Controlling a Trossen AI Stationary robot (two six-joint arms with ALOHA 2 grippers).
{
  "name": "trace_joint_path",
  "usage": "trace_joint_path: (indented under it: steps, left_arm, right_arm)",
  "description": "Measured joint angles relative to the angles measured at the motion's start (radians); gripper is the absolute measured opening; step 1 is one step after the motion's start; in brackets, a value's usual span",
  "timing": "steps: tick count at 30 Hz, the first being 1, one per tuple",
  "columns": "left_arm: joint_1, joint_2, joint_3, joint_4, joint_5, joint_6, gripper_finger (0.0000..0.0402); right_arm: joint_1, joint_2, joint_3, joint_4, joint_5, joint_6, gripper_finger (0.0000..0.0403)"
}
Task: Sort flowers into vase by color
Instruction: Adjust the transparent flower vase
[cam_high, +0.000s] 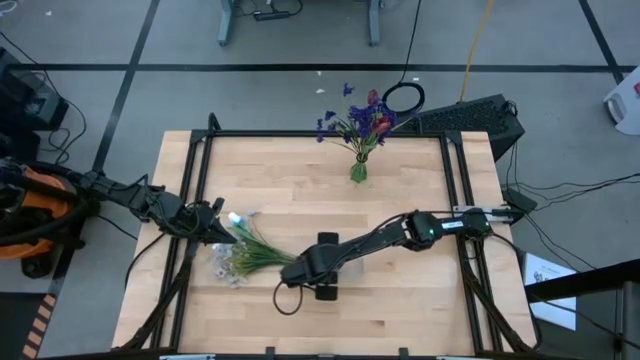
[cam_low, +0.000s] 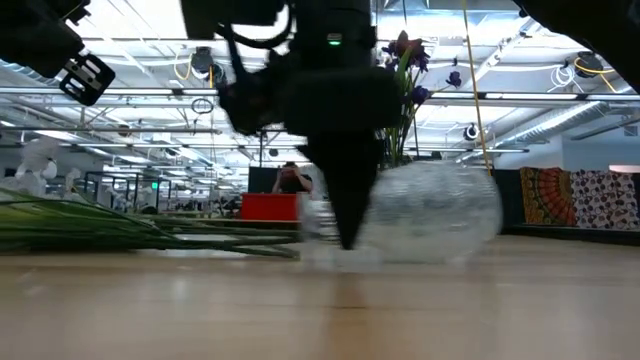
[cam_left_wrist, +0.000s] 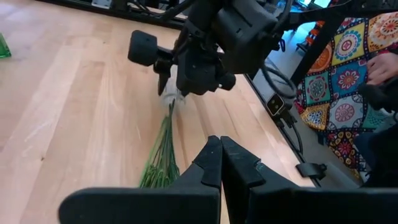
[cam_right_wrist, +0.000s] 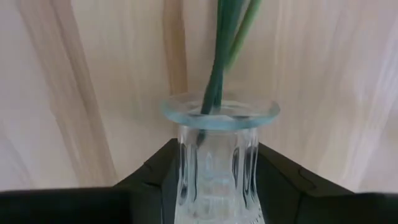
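Between the right gripper's (cam_right_wrist: 217, 186) fingers lies a clear vase (cam_right_wrist: 219, 165) on its side, clamped, with green stems through its mouth; their pale heads lie on the table (cam_high: 400, 300) beside the left gripper (cam_left_wrist: 219, 163), whose fingers are pressed shut on nothing. Far beyond both, a second vase (cam_high: 359, 171) already holds purple and red flowers (cam_high: 362, 118), so I judge the whites remain unfinished

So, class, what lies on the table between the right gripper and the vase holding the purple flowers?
Nothing: the high view shows only bare wooden table between the right gripper and that vase.
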Motion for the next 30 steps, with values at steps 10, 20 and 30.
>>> trace_joint_path:
  steps: [10, 20, 30]
  left_arm:
    - [0.0, 0.0, 0.0, 0.01, -0.015, -0.014, 0.0002]
    - [0.0, 0.001, 0.0, 0.039, -0.02, -0.025, 0.0002]
    - [0.0, 0.001, 0.0, 0.123, -0.02, -0.025, 0.0002]
  right_arm:
    - [0.044, -0.011, -0.002, -0.122, 0.027, 0.092, 0.0147]
    - [0.11, -0.073, -0.033, -0.124, 0.227, 0.378, 0.0147]
    - [0.148, -0.25, -0.36, -0.02, 0.275, 0.672, 0.0147]
